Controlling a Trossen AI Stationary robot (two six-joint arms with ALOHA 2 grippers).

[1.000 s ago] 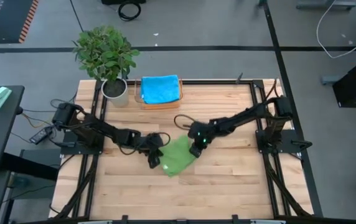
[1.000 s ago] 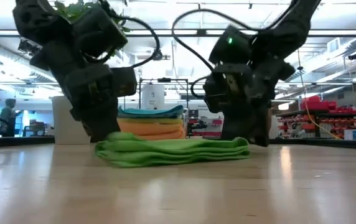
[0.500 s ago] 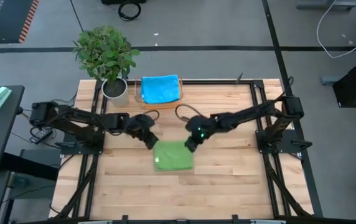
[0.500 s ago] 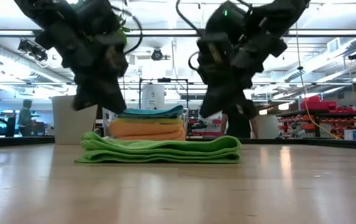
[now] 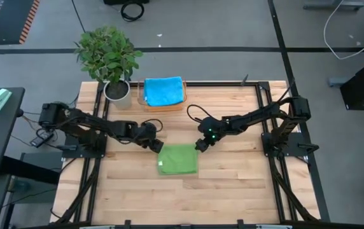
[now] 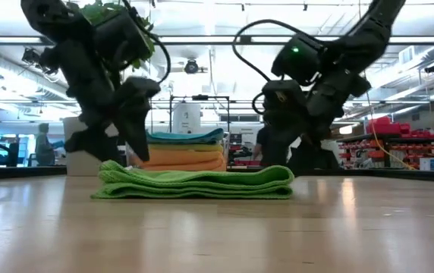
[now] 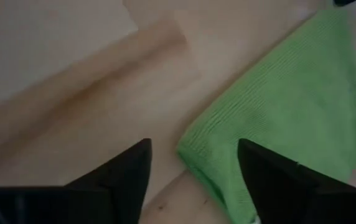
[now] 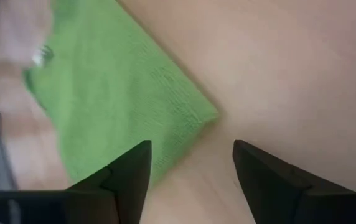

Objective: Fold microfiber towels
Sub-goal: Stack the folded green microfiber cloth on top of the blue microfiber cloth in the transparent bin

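From the high view I have the green microfiber towel [image 5: 177, 159] lying folded into a near-square pad on the butcher-block table [image 5: 233, 191], its slightly longer side running left to right, flat and square to the table edges. My left gripper [image 5: 156, 145] sits just off the towel's upper-left corner and my right gripper [image 5: 202, 144] just off its upper-right corner, both clear of the cloth. At the back of the table a blue microfiber towel [image 5: 163, 91] tops a folded stack, beside a potted plant [image 5: 109, 56] in a pale pot. I can read no lettering anywhere on the towels or table. In the low view the green towel [image 6: 196, 183] shows as several soft, plush layers with rounded folded edges, lying level on the wood; behind it the stack shows a teal towel [image 6: 187, 136] over orange towels [image 6: 184, 156]. The left gripper [image 6: 111, 148] hangs above the towel's left end with its fingers spread, the right gripper [image 6: 289, 155] above its right end. In the left wrist view my two dark fingers [image 7: 125, 171] stand wide apart with nothing between them, one corner of the ribbed green cloth [image 7: 296, 118] pointing toward them. In the right wrist view the fingers [image 8: 262, 174] are equally wide and empty, with a towel corner [image 8: 122, 106] just ahead on bare wood.
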